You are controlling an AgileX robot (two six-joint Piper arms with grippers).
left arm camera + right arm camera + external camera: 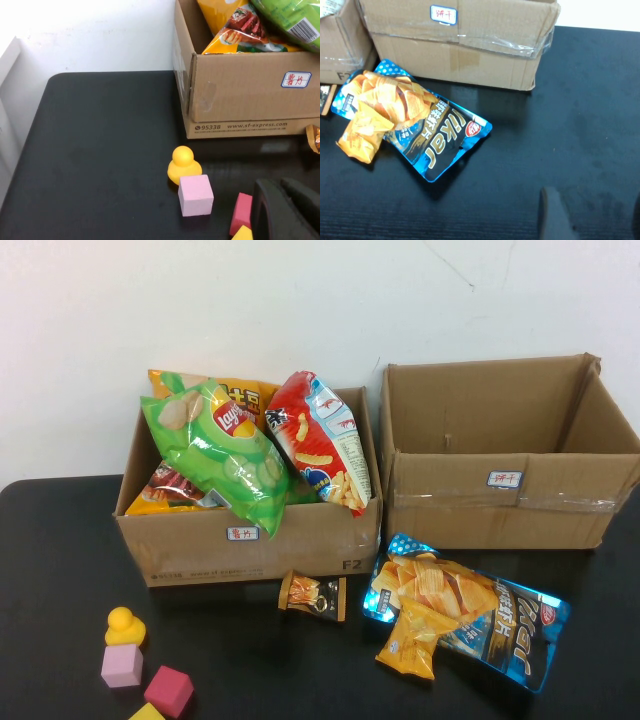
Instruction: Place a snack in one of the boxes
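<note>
On the black table lie a blue chip bag (490, 632), a small orange packet (412, 640) resting on it, and a small brown packet (313, 595). The left cardboard box (250, 540) is full of snack bags. The right cardboard box (500, 505) looks empty. Neither gripper shows in the high view. In the left wrist view my left gripper (286, 202) is shut and empty, well above the table near the toy blocks. In the right wrist view my right gripper (595, 220) is open and empty, above bare table to the side of the blue bag (420, 135) and the orange packet (364, 132).
A yellow duck (124, 626), a pink cube (122, 666), a red cube (168, 691) and a yellow block (147, 712) sit at the front left. A white wall stands behind the boxes. Bare table lies at the front middle and far right.
</note>
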